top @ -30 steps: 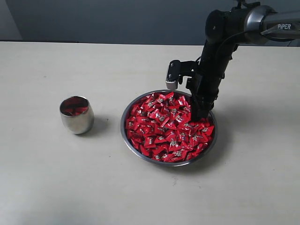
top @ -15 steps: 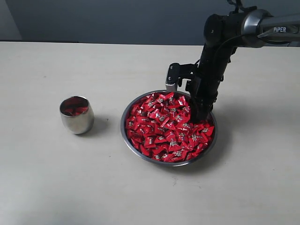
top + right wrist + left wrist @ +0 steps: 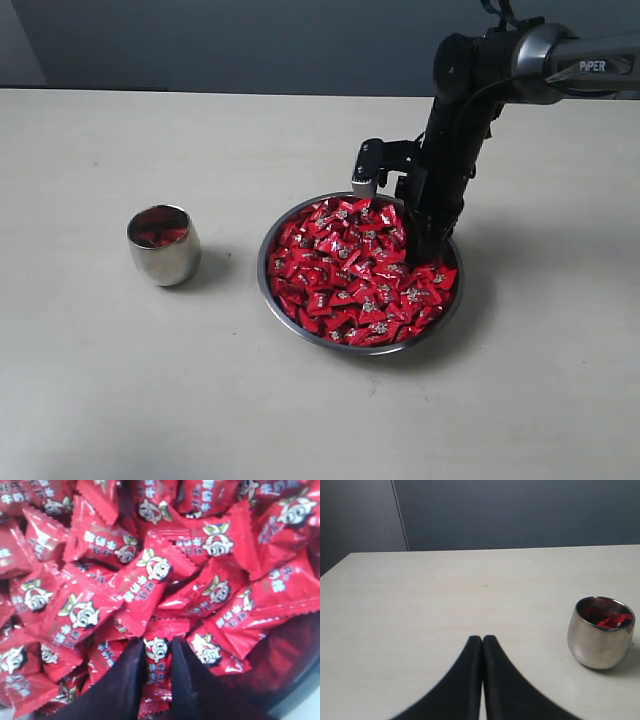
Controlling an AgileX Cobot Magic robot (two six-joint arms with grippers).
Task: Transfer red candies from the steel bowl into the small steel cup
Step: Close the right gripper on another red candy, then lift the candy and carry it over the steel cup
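Right gripper (image 3: 157,646) reaches into the steel bowl (image 3: 263,277), its jaws narrowed onto one red candy (image 3: 158,656) among the heaped, shiny red candies (image 3: 350,272). Left gripper (image 3: 482,640), pinched together and empty, is held up away from the small steel cup (image 3: 599,639), which holds a few candies.

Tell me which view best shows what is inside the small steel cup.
Left wrist view: the small steel cup looks larger, and red candies show through its open mouth. The exterior view shows it small, left of the steel bowl. The right wrist view misses it.
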